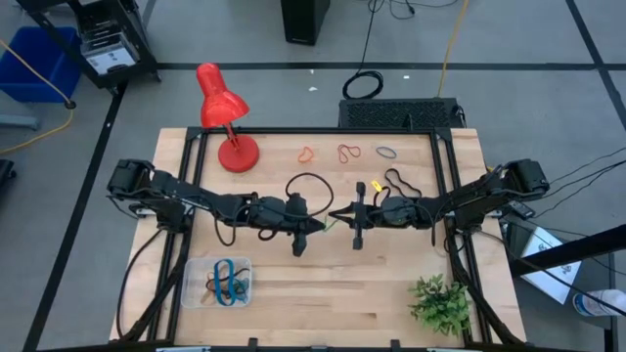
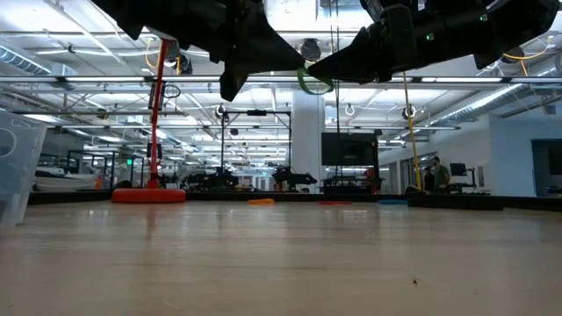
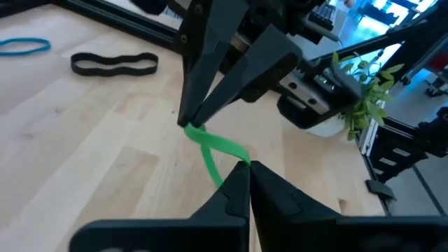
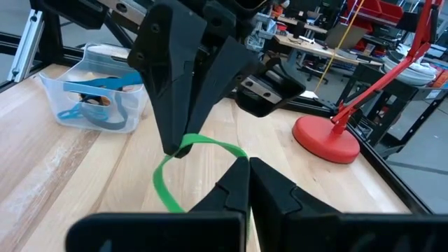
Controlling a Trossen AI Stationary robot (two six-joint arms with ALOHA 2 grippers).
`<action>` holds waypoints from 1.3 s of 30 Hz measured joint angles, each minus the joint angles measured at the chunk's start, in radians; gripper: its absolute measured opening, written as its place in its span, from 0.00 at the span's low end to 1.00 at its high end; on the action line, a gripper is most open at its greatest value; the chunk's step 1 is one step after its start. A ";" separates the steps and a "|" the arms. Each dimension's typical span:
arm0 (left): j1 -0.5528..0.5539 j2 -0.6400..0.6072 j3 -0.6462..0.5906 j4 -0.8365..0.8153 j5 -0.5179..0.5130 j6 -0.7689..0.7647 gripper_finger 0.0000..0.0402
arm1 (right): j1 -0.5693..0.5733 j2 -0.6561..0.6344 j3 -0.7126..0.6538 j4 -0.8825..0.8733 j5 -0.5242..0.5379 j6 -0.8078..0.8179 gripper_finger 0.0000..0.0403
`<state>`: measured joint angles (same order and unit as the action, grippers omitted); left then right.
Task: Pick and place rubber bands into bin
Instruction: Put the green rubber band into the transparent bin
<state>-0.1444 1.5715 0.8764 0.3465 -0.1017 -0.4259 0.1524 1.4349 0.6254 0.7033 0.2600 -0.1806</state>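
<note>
A green rubber band (image 3: 210,148) hangs between my two grippers above the middle of the table; it also shows in the right wrist view (image 4: 162,183) and the low view (image 2: 314,84). My left gripper (image 3: 248,168) comes from the table's left and is shut on one part of it. My right gripper (image 4: 246,164) comes from the right and is shut on another part. Their tips nearly meet in the high view, left gripper (image 1: 320,225) and right gripper (image 1: 336,217). The clear bin (image 1: 217,282) at the near left holds blue and black bands. My left gripper pinches the green band's one end (image 3: 240,159) between its two fingertips, coming roughly level from the table's left. The band is clear of the table. My right gripper pinches the band (image 4: 236,155) between its fingertips, level from the table's right. One strand spans to the other gripper's tips (image 4: 178,147); the rest hangs slack in a loop below.
A red desk lamp (image 1: 223,112) stands at the far left. Loose bands lie along the far side: orange (image 1: 306,154), red (image 1: 349,153), dark blue (image 1: 388,153) and a large black loop (image 1: 308,184). A small green plant (image 1: 440,303) stands near right.
</note>
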 joint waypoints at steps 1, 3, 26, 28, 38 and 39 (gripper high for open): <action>0.000 0.000 0.000 0.005 0.000 0.003 0.02 | 0.000 0.000 0.000 0.000 0.000 0.000 0.00; 0.000 0.000 0.000 0.007 0.000 0.003 0.03 | 0.000 0.000 0.000 0.000 0.000 0.000 0.00; -0.002 0.000 0.000 0.002 -0.002 0.013 0.02 | 0.000 0.000 0.000 0.003 0.000 0.008 0.25; -0.002 0.000 0.000 0.002 -0.002 0.013 0.01 | 0.000 0.000 0.000 0.003 0.002 0.004 0.31; -0.006 -0.022 -0.001 -0.021 0.093 0.011 0.01 | -0.003 -0.001 0.000 -0.086 0.159 -0.049 0.41; -0.010 -0.032 -0.001 -0.018 0.111 0.010 0.01 | -0.003 -0.001 0.000 -0.099 0.178 -0.057 0.41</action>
<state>-0.1543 1.5390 0.8753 0.3283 0.0090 -0.4160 0.1490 1.4342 0.6254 0.6041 0.4379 -0.2377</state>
